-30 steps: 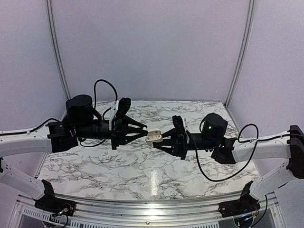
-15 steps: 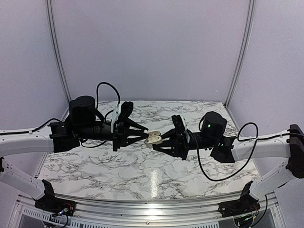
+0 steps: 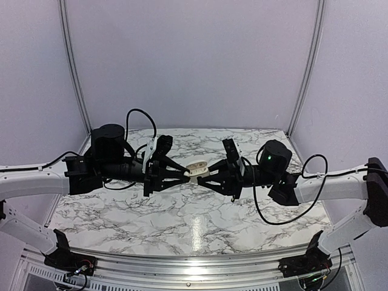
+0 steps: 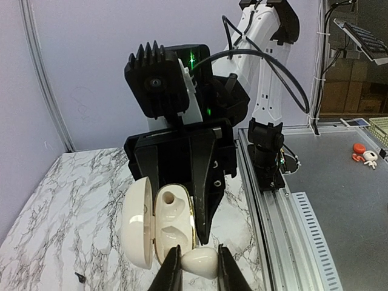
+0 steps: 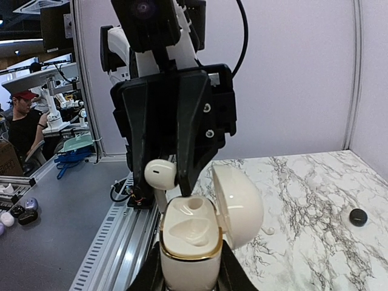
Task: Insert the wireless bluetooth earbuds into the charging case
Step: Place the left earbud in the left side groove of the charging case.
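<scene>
In the overhead view, the left arm is now reaching slightly lower than a second ago. The left gripper [image 3: 186, 174] and the right gripper [image 3: 204, 173] are meeting tip to tip above the white-and-grey marble table [image 3: 182, 212]. The cream, egg-shaped plastic charging case [image 3: 197, 165] between them is sitting about where it was. The small gap that lay on the case's left-arm side has gone.

In the left wrist view, we are seeing the left gripper pinching a small, glossy cream earbud [image 4: 200, 262] between its two fingers. The earbud is hanging just beside the case's mouth, on the side away from the lid. The right gripper is clamping the body of the case, whose lid is swung back. Both moulded wells inside the case are showing empty.

In the right wrist view, the case is standing upright in the right gripper's grasp, its gold rim facing the earbud. The earbud is hovering just above that rim; we cannot tell whether it is touching. A small black round object [image 5: 358, 217] is lying on the marble well apart from the case, past its lid, and we cannot tell what it is.

We are judging that the approach is done and seating is beginning: the earbud needs lining up over a well before it is pressed in.
</scene>
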{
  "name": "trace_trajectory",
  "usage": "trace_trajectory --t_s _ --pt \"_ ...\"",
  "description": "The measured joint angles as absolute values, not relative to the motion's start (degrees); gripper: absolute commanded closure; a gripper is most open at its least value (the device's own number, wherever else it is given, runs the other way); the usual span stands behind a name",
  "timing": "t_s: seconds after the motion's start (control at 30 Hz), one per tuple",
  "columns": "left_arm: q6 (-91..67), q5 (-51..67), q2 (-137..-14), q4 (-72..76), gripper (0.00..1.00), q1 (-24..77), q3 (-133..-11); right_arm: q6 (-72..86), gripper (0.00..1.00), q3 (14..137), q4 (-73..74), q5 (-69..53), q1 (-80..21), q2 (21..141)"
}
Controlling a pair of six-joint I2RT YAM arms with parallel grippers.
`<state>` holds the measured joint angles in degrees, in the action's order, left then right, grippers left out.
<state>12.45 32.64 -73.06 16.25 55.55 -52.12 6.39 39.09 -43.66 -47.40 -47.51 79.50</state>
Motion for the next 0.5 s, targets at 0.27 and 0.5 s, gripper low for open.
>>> trace_trajectory --t_s 0.27,0.5 --pt "13.1 28.6 -73.2 14.2 0.99 55.6 -52.4 8.6 1.00 39.1 -45.0 -48.3 -47.0 80.5" --pt "13.1 29.4 -73.2 13.4 0.99 55.6 -52.7 8.6 1.00 39.1 -45.0 -49.7 -47.0 80.6"
